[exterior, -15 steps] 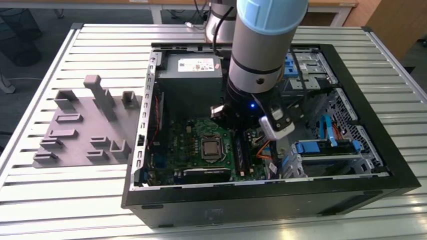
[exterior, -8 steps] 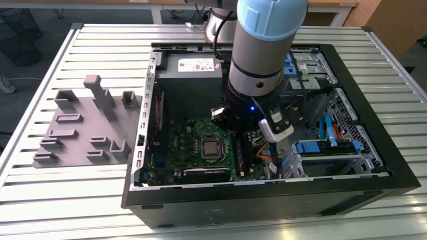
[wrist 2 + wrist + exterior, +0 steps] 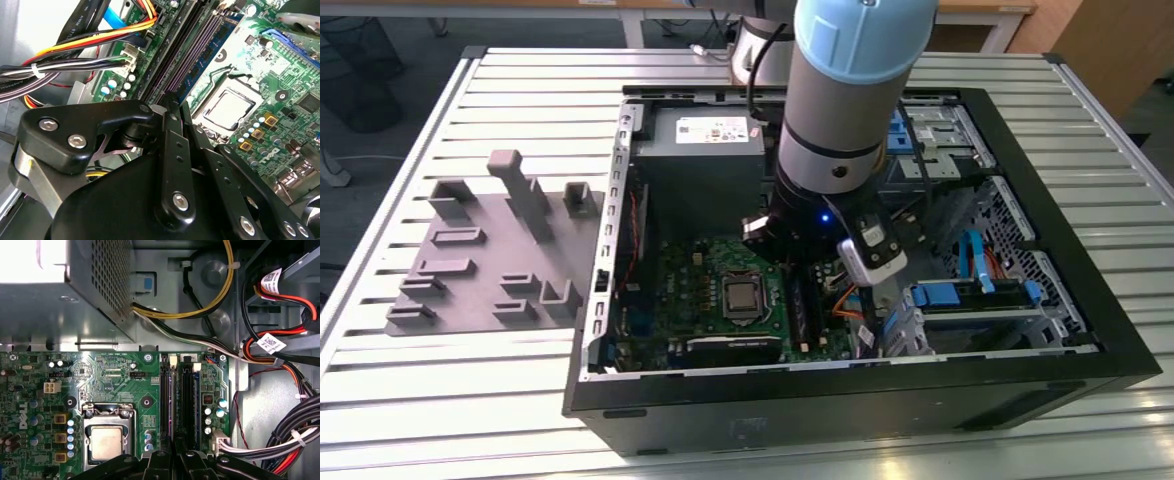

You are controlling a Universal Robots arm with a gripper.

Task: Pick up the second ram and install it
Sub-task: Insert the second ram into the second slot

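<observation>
From where I stand, the arm (image 3: 847,110) covers the middle of the open computer case (image 3: 1067,330) in the exterior view, but the gripper is in sight and the memory slots beside it are partly in sight. In the second wrist view the gripper (image 3: 172,165) blocks the near end of the slots (image 3: 192,47), and whether its fingers grip anything cannot be told. The motherboard (image 3: 115,375) runs off the edge in the first wrist view, and the second ram cannot be made out for certain.

Gripper (image 3: 172,107): matt black metal links, bright screws. Motherboard (image 3: 115,380): glossy green board. Computer case (image 3: 854,400): matt black. Tray (image 3: 480,250): matt grey plastic. Table (image 3: 427,400): ribbed pale metal.
</observation>
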